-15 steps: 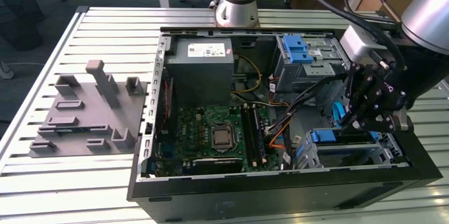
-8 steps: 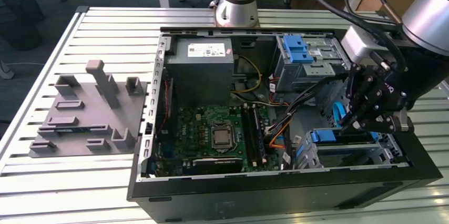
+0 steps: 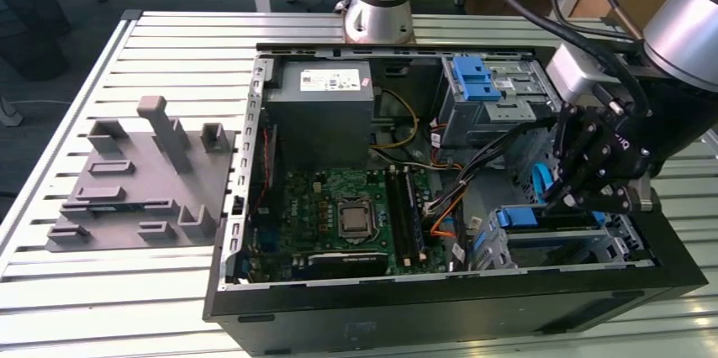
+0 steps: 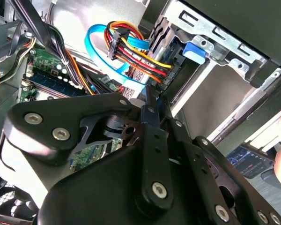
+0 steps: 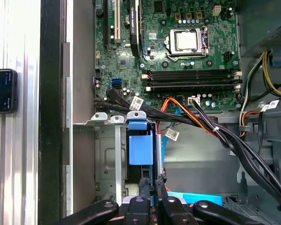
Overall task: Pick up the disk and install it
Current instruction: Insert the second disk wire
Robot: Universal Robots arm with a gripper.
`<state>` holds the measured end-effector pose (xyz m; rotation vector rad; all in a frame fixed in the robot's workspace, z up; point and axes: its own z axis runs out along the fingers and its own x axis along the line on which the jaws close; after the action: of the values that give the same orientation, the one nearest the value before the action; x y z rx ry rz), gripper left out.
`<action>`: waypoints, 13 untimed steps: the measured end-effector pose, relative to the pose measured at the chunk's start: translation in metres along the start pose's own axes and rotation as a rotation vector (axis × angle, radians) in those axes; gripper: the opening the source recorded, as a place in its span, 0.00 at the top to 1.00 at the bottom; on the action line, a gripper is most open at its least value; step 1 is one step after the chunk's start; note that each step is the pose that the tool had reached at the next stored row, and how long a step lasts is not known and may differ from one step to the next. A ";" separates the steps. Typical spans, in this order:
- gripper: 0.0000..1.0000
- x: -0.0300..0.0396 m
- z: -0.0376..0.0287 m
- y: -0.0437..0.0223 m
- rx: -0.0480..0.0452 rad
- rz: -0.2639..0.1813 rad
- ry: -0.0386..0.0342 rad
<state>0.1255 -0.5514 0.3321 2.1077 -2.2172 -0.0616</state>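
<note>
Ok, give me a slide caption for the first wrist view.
The arm's black hand reaches into the open black computer case, beside the blue plastic latch of a metal drive cage, below the green motherboard.

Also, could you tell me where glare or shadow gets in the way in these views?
First wrist view: the table slats wash out to white, the motherboard is evenly lit. Second wrist view: the dark hand blocks the lower half, with glare on the metal cage above. Exterior view: even light, shade inside the case under the arm.
</note>
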 end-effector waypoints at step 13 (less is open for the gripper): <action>0.82 0.0009 0.0028 -0.0004 -0.0002 0.000 -0.0035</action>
<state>0.1257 -0.5524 0.3293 2.1095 -2.2186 -0.0655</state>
